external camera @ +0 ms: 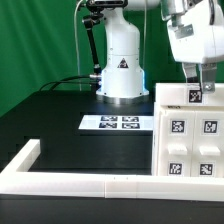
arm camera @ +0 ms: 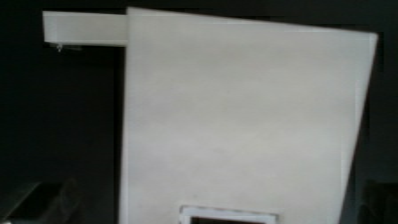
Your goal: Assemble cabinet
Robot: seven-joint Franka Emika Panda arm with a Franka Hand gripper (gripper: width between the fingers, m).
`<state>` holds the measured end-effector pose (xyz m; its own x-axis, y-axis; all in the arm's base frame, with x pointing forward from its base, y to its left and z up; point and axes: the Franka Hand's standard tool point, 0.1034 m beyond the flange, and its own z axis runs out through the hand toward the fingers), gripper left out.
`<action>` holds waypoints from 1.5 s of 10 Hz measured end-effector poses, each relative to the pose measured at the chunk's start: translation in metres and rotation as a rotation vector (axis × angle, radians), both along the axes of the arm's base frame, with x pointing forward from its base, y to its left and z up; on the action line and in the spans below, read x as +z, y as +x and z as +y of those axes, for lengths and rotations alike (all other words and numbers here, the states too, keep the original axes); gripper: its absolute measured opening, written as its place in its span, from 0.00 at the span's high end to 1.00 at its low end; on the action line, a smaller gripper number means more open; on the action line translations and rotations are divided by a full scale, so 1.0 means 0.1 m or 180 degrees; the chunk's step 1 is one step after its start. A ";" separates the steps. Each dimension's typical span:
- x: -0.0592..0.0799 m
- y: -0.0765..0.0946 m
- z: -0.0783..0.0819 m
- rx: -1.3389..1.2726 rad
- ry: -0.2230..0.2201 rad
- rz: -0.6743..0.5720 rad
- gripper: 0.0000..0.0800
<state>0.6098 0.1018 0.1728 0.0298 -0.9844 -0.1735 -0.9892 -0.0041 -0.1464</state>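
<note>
The white cabinet [external camera: 190, 145] stands at the exterior view's right, with four black-and-white tags on its front. My gripper [external camera: 196, 88] reaches down from above onto its top, just over a white part with one tag [external camera: 195, 97]. In the wrist view a broad white panel [arm camera: 240, 120] fills the middle, with a tag's edge [arm camera: 228, 214] close to the jaws and a white piece [arm camera: 80, 30] jutting out beyond it. The jaws are open and do not grip the white part.
The marker board [external camera: 120, 122] lies on the black table in front of the robot's white base [external camera: 122, 70]. A long low white border rail [external camera: 90, 185] runs along the front and turns back at the exterior view's left [external camera: 25, 155]. A green curtain hangs behind.
</note>
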 end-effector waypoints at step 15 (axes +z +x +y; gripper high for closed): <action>0.10 0.09 0.03 0.4064 -0.0611 -0.0620 0.00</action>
